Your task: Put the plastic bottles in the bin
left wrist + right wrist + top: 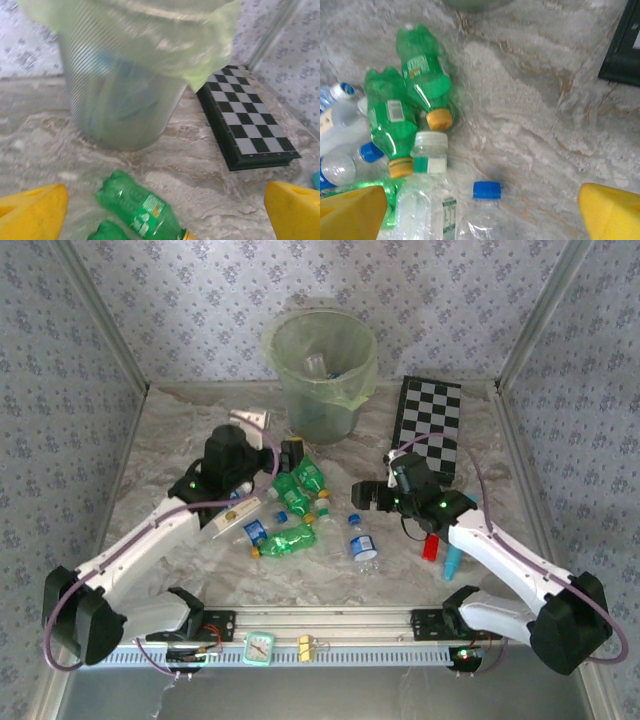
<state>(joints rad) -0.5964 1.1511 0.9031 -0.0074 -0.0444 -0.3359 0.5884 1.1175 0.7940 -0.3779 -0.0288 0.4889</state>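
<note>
The plastic bottles [300,512], green with yellow caps and clear with blue caps, lie in a loose heap on the table's middle. The bin [320,375] stands at the back with a clear bottle [318,364] inside. My left gripper [290,455] hangs open between the heap and the bin. In the left wrist view a green bottle [140,210] lies between its yellow fingers [30,215], untouched, with the bin [125,75] ahead. My right gripper [365,497] is open beside the heap. A blue-capped clear bottle [487,215] lies between its fingers [612,210], with two green bottles [422,70] to the left.
A black-and-white chequered board [432,425] lies to the right of the bin. A small red block [431,547] and a cyan stick [452,562] sit under the right arm. A small clock [258,647] and a clip [308,645] rest on the front rail. Patterned walls close in three sides.
</note>
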